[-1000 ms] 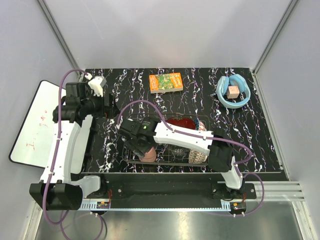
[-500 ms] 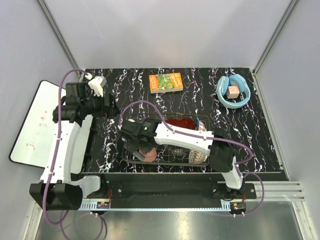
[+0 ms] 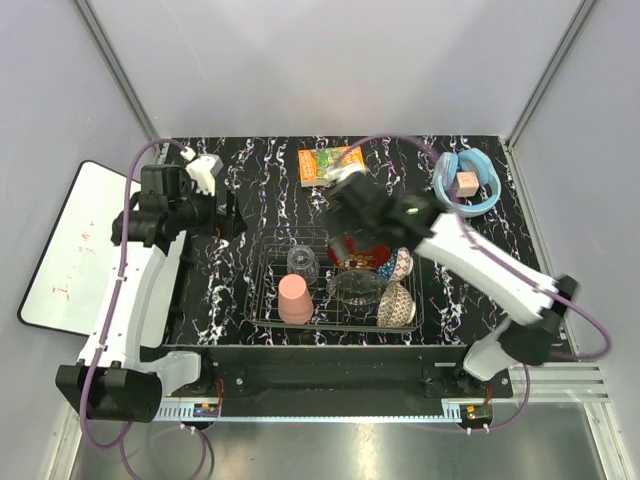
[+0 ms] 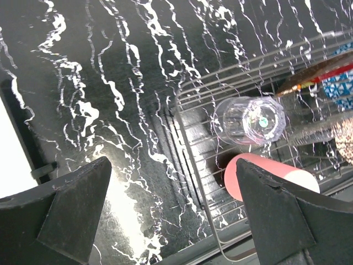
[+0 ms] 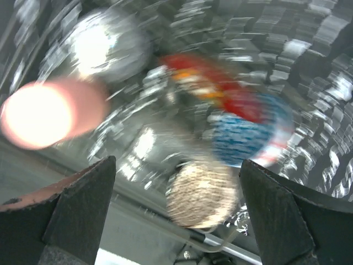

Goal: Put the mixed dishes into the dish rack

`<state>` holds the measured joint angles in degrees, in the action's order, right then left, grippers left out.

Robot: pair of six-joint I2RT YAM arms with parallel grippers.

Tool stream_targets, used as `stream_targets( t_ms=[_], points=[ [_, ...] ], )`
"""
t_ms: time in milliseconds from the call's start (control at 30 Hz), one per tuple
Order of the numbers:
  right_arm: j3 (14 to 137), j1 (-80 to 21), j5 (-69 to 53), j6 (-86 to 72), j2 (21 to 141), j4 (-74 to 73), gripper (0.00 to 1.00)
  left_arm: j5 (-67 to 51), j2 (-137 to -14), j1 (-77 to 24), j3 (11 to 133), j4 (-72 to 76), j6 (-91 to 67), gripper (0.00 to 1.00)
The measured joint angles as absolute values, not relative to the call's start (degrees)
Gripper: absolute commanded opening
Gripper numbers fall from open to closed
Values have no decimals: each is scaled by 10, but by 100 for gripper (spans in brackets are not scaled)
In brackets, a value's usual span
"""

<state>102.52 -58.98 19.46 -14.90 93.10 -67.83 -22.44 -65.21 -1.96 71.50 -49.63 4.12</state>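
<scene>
We see the left gripper (image 4: 172, 165) and right gripper (image 5: 177, 163) spread apart, empty. Mid-frame, the rack (image 3: 265, 290) holds a cup (image 3: 294, 298) and tumbler (image 3: 302, 262). The red whiteboard (image 3: 70, 250) writing is illegible.

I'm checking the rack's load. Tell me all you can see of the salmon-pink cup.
The salmon-pink cup is plain, matte and opaque, plastic-looking, with no handle showing. It sits inside the dish rack at its near-left corner, closed base toward the overhead camera, mouth hidden. The clear glass tumbler is just behind it; whether they touch is unclear. Nothing grips it.
</scene>
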Motion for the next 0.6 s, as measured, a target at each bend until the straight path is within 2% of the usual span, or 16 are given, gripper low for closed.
stream_targets(
  t_ms=[167, 300, 600],
  points=[
    [901, -418, 222, -166, 767, -602, 100, -218, -645, -37, 702, -494, 45, 99],
    [835, -324, 219, -170, 698, -554, 100, -218, -636, -37, 700, -491, 45, 99],
    [728, -305, 184, -183, 690, -498, 100, -216, -619, -37, 697, -483, 45, 99]
  ],
)
